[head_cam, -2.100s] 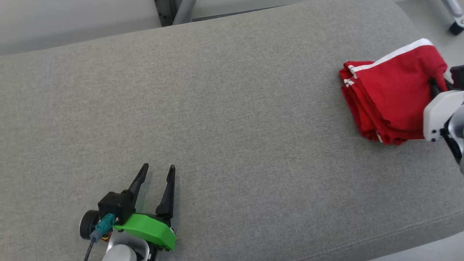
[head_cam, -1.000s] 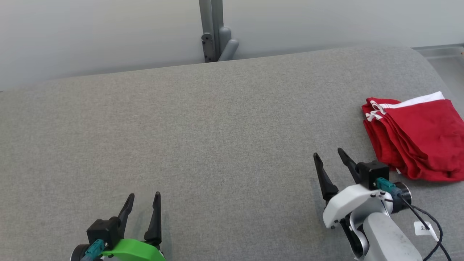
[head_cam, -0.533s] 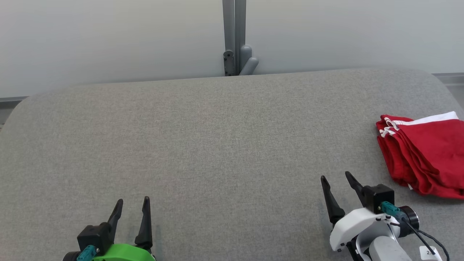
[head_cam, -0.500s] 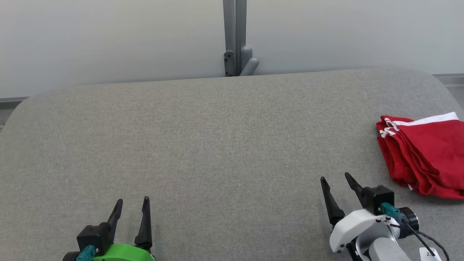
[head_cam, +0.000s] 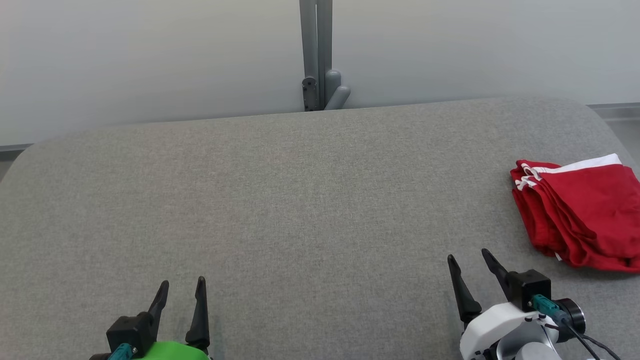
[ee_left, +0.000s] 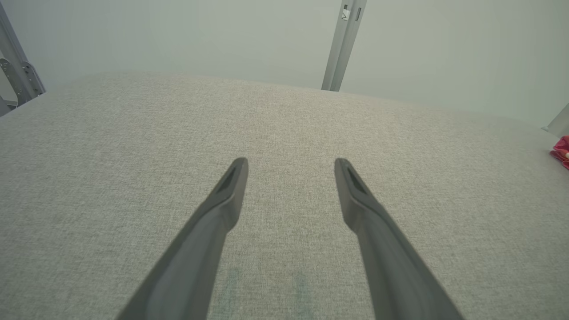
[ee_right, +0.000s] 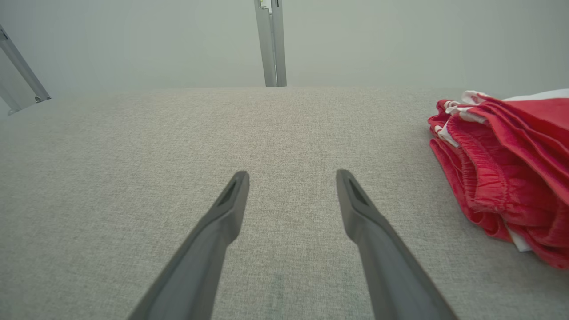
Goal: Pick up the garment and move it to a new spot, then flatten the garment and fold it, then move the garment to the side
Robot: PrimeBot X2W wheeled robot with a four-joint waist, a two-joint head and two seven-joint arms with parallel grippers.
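Observation:
The garment is a red piece with white trim, folded into a stack at the far right of the grey padded table. It also appears at the right of the right wrist view, garment, and as a red sliver at the right edge of the left wrist view, garment. My right gripper hovers open at the lower right, left of and nearer than the garment, holding nothing. My left gripper sits open and empty at the lower left. Open fingers show in both wrist views, left gripper and right gripper.
A grey metal post with a bracket stands behind the table's far edge against a pale wall. The table's rounded right corner lies just beyond the garment. Another slanted metal strut shows at the far left.
The right arm let go of the garment and drew back to the near edge. The head camera tilted up and turned, so the whole scene shifted. In the last half second little moved.

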